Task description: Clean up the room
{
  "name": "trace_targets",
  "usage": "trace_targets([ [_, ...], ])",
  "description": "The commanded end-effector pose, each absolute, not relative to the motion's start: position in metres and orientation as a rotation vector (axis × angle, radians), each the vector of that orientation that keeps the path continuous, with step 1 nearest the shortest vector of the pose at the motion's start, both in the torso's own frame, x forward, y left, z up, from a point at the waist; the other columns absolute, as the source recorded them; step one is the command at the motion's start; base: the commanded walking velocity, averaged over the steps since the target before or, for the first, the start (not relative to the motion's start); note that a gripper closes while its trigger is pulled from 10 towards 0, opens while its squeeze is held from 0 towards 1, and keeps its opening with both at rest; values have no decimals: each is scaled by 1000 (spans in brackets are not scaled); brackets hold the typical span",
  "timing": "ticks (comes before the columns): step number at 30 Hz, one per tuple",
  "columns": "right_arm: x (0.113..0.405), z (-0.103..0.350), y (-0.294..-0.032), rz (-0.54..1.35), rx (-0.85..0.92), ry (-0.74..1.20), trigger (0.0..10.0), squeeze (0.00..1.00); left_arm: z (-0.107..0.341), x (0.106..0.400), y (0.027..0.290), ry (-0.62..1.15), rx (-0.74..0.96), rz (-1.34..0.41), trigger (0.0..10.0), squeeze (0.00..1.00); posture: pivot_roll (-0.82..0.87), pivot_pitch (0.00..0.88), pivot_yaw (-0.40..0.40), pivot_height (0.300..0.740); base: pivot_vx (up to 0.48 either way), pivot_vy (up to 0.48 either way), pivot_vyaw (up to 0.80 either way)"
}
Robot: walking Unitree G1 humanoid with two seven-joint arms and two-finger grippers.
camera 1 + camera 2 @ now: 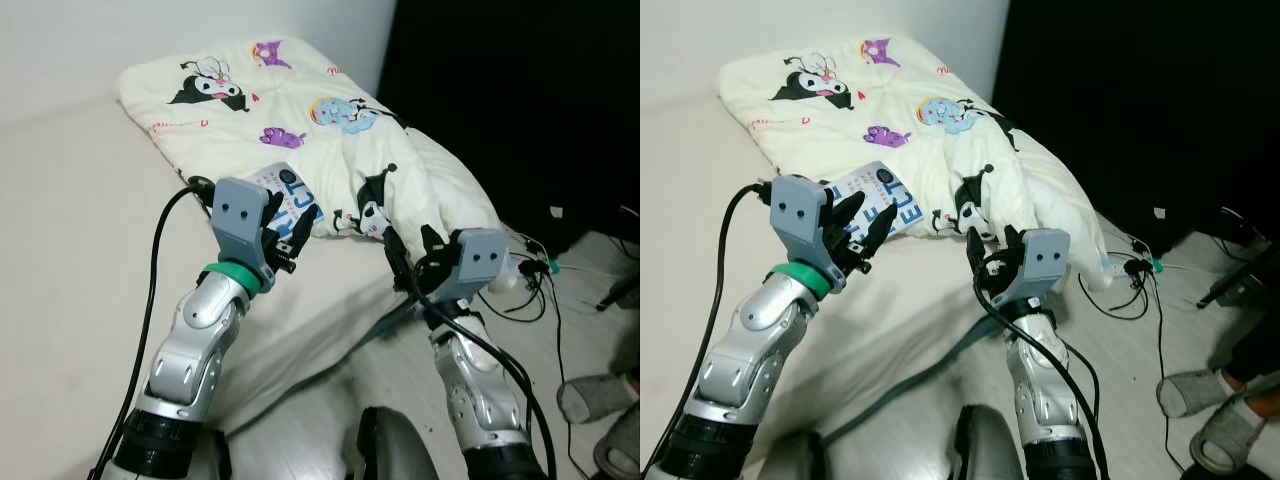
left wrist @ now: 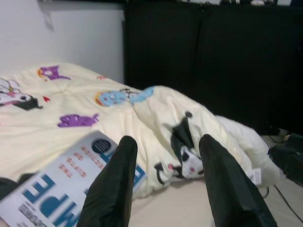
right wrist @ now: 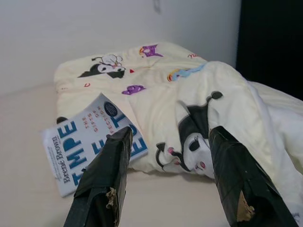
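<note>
The bed (image 1: 70, 250) carries a cream quilt (image 1: 300, 130) bunched toward its right edge, soft and floppy, best gathered by a fold. A book (image 3: 90, 137) lies on the quilt's near edge, stiff and probably light; its free corner looks easiest to pinch. The left gripper (image 2: 165, 184) and right gripper (image 3: 170, 175) hover over the near edge, both spread wide, holding nothing

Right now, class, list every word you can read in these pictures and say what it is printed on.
"Brené Brown": book cover, along its edge.
"THE GIFTS OF": book cover, small red letters.
"MPE": big blue title letters; the rest is partly hidden by a black finger.
Red lettering on the blanket: too blurred to read.
</note>
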State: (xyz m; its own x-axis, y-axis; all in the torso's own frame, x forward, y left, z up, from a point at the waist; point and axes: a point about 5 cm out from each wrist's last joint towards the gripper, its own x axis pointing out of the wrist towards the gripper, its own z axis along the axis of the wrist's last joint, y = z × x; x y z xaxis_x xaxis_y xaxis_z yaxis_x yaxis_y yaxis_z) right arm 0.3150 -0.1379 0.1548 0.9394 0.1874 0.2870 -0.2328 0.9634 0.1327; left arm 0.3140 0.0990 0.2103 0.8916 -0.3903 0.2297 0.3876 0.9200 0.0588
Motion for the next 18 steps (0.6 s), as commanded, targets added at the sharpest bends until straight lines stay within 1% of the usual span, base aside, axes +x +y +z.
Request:
trace_targets([
  [1,313,149,-139,207,164,-265,10000,0,202,314,99,-204,20,-406,10000,0,-22,45,8,649,0,0,0],
  [6,314,148,-139,205,163,-259,10000,0,201,314,97,-200,24,-413,10000,0,-20,43,10,669,0,0,0],
  [9,314,147,-139,203,165,-257,10000,0,199,315,96,-195,28,-417,10000,0,-19,42,12,688,0,0,0],
  [18,314,143,-139,198,164,-248,10000,0,189,317,96,-163,46,-422,10000,0,-17,37,14,721,0,0,0],
])
